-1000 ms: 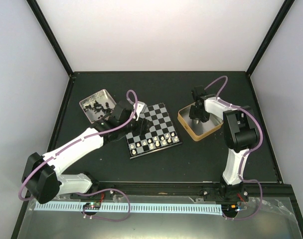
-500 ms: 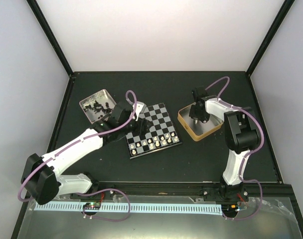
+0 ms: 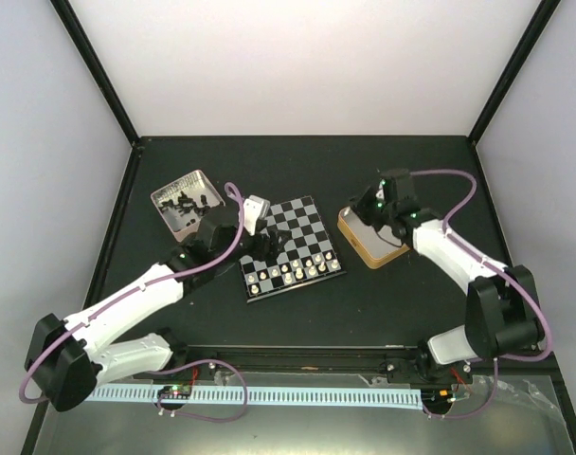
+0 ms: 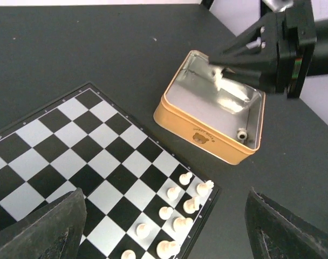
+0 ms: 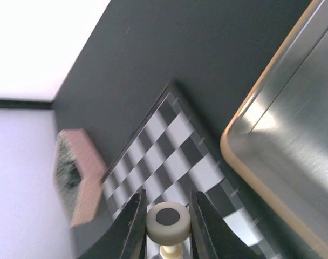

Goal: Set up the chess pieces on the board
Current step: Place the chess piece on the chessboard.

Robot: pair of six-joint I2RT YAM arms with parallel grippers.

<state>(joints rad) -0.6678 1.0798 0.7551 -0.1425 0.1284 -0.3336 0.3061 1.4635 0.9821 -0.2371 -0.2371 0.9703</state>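
The right gripper (image 5: 166, 218) is clenched on a cream piece (image 5: 166, 222), its round end pinched between the fingers (image 5: 130, 229), the tan box (image 4: 202, 132) just beneath and the board (image 4: 72, 156) off ahead. The left gripper (image 4: 164, 232) hangs spread wide, holding nothing, over the board. I'd worry the thin pinch lets the piece twist, landing crooked and toppling the cream row (image 4: 192, 204) standing there.
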